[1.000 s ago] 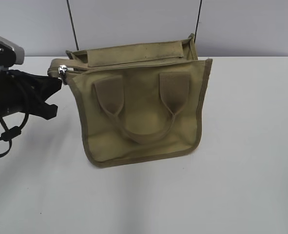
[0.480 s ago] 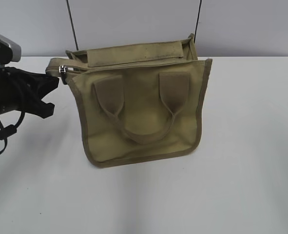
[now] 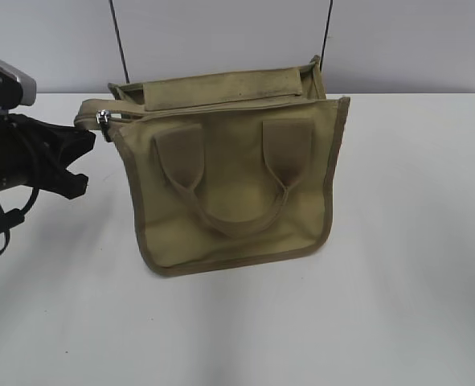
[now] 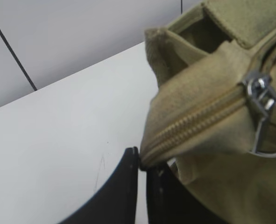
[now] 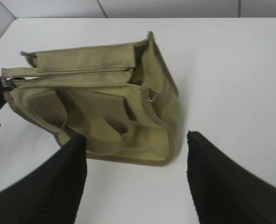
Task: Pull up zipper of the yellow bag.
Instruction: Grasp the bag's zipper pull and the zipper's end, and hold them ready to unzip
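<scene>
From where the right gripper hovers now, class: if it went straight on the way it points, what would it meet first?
Most likely the yellow bag: in the right wrist view it lies directly ahead between the open fingers of the right gripper, its near edge and handles closest. Depth is unclear, so the white table in front could come first.

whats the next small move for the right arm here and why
Probably bring the right claw down toward the zipper pull at the yellow bag's left end. The left claw is shut on the tip of the zip tape, anchoring it, while the right claw hangs open above the bag, holding nothing. The pull sits near the pinched end, so most of the line looks unzipped.
</scene>
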Controlling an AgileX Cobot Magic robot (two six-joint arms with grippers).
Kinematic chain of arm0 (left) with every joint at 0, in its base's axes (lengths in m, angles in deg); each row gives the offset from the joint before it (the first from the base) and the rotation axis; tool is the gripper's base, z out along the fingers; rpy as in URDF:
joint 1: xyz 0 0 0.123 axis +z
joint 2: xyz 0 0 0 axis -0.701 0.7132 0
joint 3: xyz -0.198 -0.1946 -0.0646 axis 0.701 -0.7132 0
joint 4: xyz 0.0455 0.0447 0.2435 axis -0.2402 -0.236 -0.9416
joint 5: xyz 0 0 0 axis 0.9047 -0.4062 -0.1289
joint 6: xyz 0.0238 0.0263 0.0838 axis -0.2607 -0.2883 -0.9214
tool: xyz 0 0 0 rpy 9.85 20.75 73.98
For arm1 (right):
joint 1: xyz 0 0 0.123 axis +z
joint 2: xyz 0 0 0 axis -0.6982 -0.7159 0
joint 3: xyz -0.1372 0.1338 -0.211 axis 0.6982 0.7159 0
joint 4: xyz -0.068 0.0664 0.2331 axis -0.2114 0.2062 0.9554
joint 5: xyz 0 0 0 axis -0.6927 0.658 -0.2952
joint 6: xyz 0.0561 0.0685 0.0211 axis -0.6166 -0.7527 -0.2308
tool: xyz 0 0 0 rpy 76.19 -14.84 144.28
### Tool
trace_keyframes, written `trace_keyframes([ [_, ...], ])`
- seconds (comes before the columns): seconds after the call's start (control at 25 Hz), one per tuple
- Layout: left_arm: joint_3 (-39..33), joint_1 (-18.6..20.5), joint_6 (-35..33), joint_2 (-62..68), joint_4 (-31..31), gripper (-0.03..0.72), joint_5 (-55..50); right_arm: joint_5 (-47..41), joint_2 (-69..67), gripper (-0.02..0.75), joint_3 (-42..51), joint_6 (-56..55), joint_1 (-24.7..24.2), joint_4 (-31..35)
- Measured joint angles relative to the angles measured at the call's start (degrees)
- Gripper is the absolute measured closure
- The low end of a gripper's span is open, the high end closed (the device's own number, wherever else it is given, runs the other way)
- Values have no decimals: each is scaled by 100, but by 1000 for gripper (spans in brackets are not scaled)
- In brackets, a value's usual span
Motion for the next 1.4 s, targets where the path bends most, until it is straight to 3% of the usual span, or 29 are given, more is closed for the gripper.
trace_keyframes([
  [0.16,0,0,0,0,-7,680,0,688,-741,248,-342,-756,1348,-666],
  [0.36,0,0,0,0,-102,680,0,1091,-2077,248,-1088,-2448,3025,-2455],
  [0.56,0,0,10,0,-90,680,0,1146,-3628,250,-2435,-3485,4155,-3364],
  [0.72,0,0,29,-5,21,680,-5,1158,-4691,311,-3490,-3582,4576,-3426],
  [0.96,0,87,47,-115,139,680,-27,1004,-5879,348,-4602,-3541,4732,-3529],
  [1.4,0,92,72,-155,158,680,47,185,-6267,356,-4857,-3465,4732,-3536],
])
